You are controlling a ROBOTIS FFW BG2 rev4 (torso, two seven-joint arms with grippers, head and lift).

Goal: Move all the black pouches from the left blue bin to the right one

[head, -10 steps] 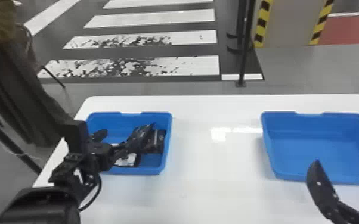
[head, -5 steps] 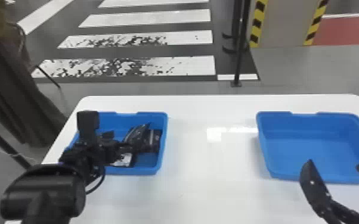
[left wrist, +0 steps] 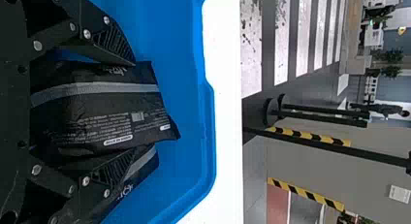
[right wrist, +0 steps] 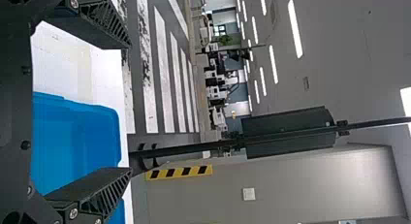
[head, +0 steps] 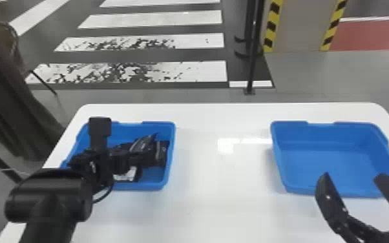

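A black pouch (left wrist: 104,115) inside the left blue bin (head: 150,186).
The left pincer (head: 124,158) sits around it, another pouch (left wrist: 130,186) just beside; the right pincer (head: 353,177) gapes near the right blue bin (head: 326,156). The left wrist view reveals a grey band (the head view, something white in that left bin).

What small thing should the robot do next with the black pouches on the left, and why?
Probably a gentle squeeze with the left end effector before any lift: it sits around a black pouch, but whether its hold is firm is hard to tell. That pouch is in the left blue bin and belongs in the right one.
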